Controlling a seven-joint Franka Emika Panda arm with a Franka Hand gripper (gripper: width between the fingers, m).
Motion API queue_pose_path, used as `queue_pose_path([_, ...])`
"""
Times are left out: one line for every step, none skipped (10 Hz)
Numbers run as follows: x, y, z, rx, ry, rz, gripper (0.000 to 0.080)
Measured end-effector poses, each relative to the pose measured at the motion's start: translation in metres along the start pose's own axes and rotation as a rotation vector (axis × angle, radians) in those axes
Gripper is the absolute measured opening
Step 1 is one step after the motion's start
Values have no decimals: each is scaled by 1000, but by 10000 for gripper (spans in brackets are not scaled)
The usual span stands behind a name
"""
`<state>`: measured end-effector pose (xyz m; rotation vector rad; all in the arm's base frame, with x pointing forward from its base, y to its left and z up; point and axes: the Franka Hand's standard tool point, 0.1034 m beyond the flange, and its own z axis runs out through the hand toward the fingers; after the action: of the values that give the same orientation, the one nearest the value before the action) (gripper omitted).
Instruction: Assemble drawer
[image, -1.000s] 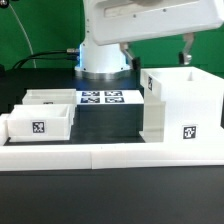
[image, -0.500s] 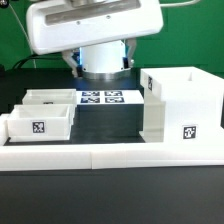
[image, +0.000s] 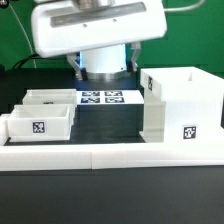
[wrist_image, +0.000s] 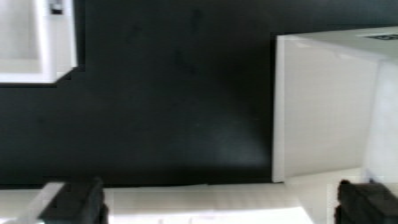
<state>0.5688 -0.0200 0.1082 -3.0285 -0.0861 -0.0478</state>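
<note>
Standing apart, one tall box (image: 185, 108), two shallow trays (image: 22, 126), one claw (wrist_image: 222, 200) spread wide.

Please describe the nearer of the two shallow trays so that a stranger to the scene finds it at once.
Find the long low white wall across the front of the table. Behind it, at the exterior view's left, lie two shallow white trays; the nearer tray lies closer to the wall. Only it, not the farther tray, shows a whole square black-and-white tag on its front.
</note>
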Motion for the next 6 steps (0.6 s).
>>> queue_pose_path([-11,4,9,-17,7,25,649])
queue_pose_path([-21,9,15,-20,-7,35,649])
queue_pose_path([-26,18,18,-28,1,9,649])
queue_pose_path([-35,32,21,-31,-4,-11,649])
queue_pose_path([-39,44,21,-27,-4,-20,649])
queue_pose_path([-41,50,22,-26,-5,-35,649])
